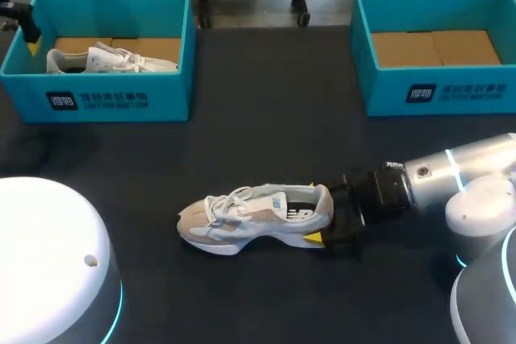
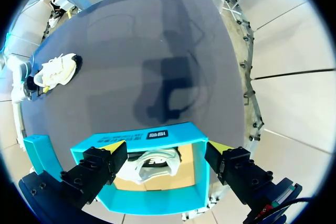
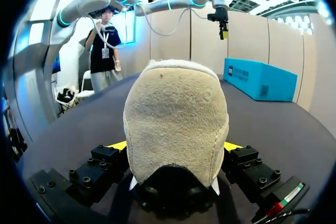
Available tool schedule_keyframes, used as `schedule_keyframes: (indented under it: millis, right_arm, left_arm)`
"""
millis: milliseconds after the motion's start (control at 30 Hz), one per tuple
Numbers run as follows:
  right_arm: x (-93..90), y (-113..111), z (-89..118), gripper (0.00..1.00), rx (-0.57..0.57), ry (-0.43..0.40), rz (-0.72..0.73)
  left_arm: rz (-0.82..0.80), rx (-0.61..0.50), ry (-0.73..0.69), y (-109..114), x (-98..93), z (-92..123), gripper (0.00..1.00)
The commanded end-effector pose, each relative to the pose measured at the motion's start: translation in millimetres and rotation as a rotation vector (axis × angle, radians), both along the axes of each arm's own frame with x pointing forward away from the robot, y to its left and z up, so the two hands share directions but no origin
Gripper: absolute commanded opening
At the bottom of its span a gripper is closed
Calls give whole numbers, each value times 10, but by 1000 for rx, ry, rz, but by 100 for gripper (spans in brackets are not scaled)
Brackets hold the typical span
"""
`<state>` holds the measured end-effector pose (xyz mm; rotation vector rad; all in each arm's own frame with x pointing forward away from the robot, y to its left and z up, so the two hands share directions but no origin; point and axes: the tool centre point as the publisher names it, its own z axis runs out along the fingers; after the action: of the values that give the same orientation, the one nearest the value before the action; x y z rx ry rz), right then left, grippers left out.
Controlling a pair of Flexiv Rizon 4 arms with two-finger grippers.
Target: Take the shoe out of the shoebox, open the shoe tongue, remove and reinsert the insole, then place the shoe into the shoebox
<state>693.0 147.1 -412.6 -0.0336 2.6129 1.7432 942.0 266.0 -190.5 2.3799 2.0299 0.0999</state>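
Note:
A white and beige sneaker (image 1: 258, 217) lies on its sole in the middle of the dark table, toe to the left. My right gripper (image 1: 334, 215) is open at its heel, one yellow-tipped finger on each side. In the right wrist view the beige heel (image 3: 176, 119) fills the gap between the fingers (image 3: 118, 145). My left gripper (image 2: 165, 153) hangs open high over the left teal shoebox (image 1: 105, 98), which holds a second white shoe (image 2: 155, 163). From there the sneaker on the table (image 2: 55, 71) shows far off.
An open teal shoebox (image 1: 435, 90) with a bare cardboard floor stands at the back right. The left shoebox (image 3: 257, 80) shows ahead of the right gripper, with my left gripper (image 3: 220, 22) above it.

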Motion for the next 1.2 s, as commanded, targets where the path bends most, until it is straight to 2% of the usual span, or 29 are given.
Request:
schedule_keyframes:
  millis: [33,167,200,233,267,300,1033,1100,1200]
  right_arm:
    - [9,51,-22,100,-5,1,-2]
    - [17,50,-27,100,-4,3,-8]
    - [20,50,-29,92,-5,4,-10]
    - [21,49,-30,49,-5,5,-11]
    - [22,46,-36,35,-5,6,-11]
    - [23,41,-47,0,-6,7,-12]
    - [-42,50,-102,0,15,3,-7]
    - [-42,50,-102,0,15,3,-7]
    - [-42,50,-102,0,15,3,-7]
  left_arm:
    - [-1,3,-4,2,-16,3,100]
    - [-1,3,-4,2,-16,3,100]
    - [-1,3,-4,2,-16,3,100]
    - [-1,3,-4,2,-16,3,100]
    - [-1,3,-4,2,-16,3,100]
    - [-1,3,-4,2,-16,3,100]
    - [-1,3,-4,2,-16,3,100]
    - [0,19,-63,-189,-193,77,100]
    - [142,86,-44,-465,-379,100,100]
